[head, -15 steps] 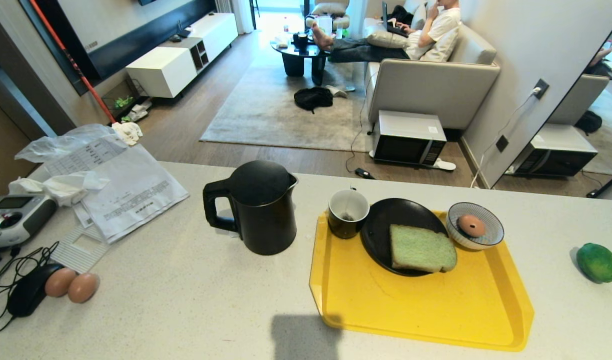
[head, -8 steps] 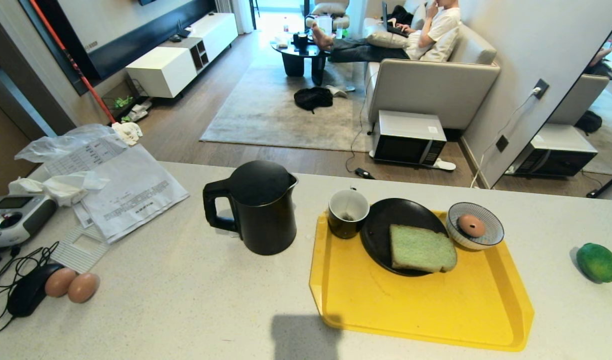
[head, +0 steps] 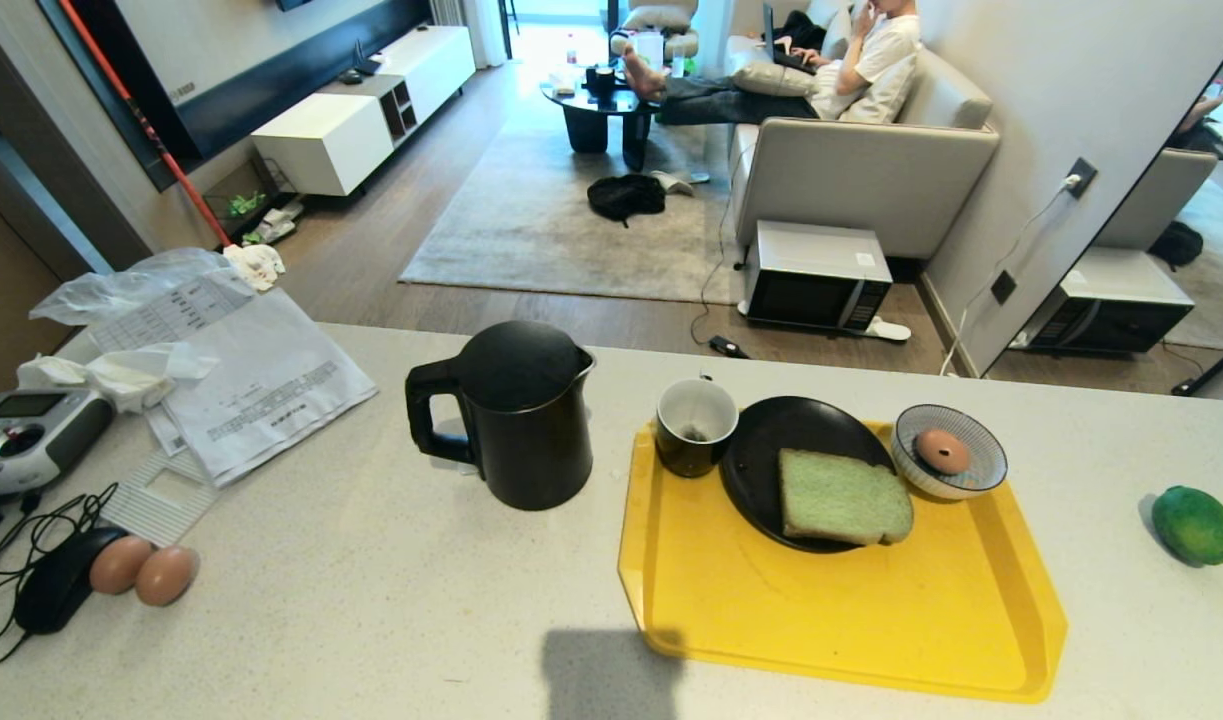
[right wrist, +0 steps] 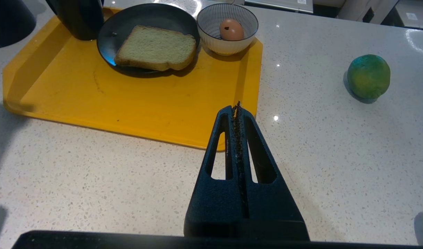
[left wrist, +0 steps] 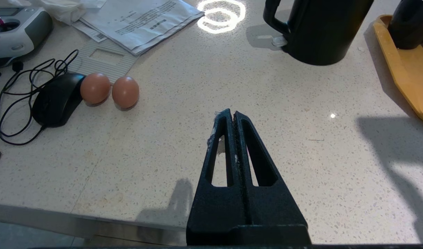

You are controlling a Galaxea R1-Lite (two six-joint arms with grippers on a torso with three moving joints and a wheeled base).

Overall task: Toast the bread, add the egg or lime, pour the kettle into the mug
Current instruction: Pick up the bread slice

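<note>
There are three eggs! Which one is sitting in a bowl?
The egg in the striped bowl on the yellow tray. The other two eggs lie bare on the counter, beside the black mouse.

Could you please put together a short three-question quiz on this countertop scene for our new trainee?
1. True or false: the bread lies on the black plate.
2. Which item sits off the yellow tray? A) mug B) lime C) striped bowl
3. How many eggs can you count on the counter in the head view, and where?

Key:
1. True.
2. B.
3. Three: one in the striped bowl, two beside the computer mouse.
</note>
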